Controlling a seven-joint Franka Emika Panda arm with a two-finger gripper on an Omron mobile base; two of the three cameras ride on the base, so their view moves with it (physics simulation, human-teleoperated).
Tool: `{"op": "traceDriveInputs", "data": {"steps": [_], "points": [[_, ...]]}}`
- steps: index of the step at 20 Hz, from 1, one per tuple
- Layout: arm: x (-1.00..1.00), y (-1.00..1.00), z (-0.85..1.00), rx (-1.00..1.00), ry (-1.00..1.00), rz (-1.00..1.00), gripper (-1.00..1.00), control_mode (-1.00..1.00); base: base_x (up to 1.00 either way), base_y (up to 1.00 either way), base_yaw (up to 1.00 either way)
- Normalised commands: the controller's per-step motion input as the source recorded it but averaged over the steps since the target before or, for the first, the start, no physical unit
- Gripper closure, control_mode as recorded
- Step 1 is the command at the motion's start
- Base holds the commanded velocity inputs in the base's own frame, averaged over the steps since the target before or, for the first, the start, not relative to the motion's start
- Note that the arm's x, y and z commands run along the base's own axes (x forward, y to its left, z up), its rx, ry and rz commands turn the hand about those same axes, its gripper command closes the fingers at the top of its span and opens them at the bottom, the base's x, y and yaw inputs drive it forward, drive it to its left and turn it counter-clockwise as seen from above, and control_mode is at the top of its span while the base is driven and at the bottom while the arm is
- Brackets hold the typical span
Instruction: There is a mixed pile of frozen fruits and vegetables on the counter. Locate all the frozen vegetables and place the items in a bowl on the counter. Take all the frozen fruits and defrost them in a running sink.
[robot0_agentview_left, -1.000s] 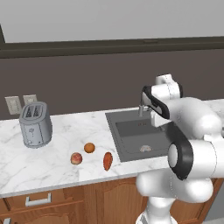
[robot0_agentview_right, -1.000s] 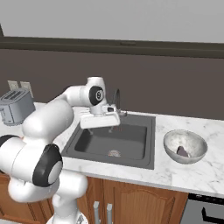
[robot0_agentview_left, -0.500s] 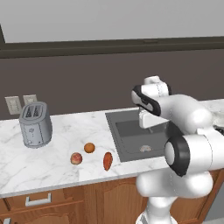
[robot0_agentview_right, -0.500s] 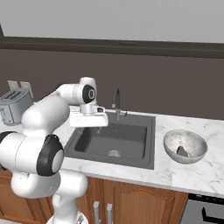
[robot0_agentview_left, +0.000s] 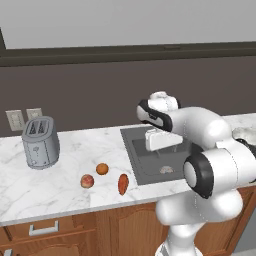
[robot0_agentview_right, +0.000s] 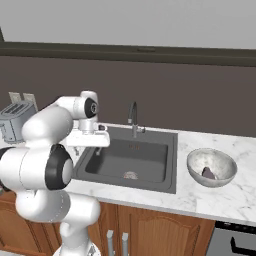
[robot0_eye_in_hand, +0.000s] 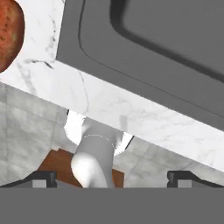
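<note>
The gripper hangs over the near left corner of the sink, its jaws spread wide and grasping nothing. The left base view shows the orange, the apple and the tapered root lying close together on the counter, left of the basin and right of a toaster. The right base view shows the bowl right of the sink, with a dark item inside, probably the eggplant. The hand view catches the root at its top left edge.

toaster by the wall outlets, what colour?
Grey, metallic-looking toaster, on the white marble counter; clearest in the left base view.
</note>
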Motion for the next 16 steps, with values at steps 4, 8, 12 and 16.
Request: {"op": "traceDriveInputs", "data": {"steps": [4, 8, 12, 16], "points": [[-0.04, 0.57, -0.23, 0.01, 0.07, 0.04, -1.00, -1.00, 0.00, 0.00, 0.00], [-0.04, 0.61, -0.24, 0.00, 0.05, 0.03, -1.00, -1.00, 0.00, 0.00, 0.00], [-0.05, 0.62, -0.21, 0.00, 0.03, 0.02, -1.00, -1.00, 0.00, 0.00, 0.00], [-0.06, 0.62, -0.19, -0.01, 0.03, 0.01, -1.00, -1.00, 0.00, 0.00, 0.00]]}}
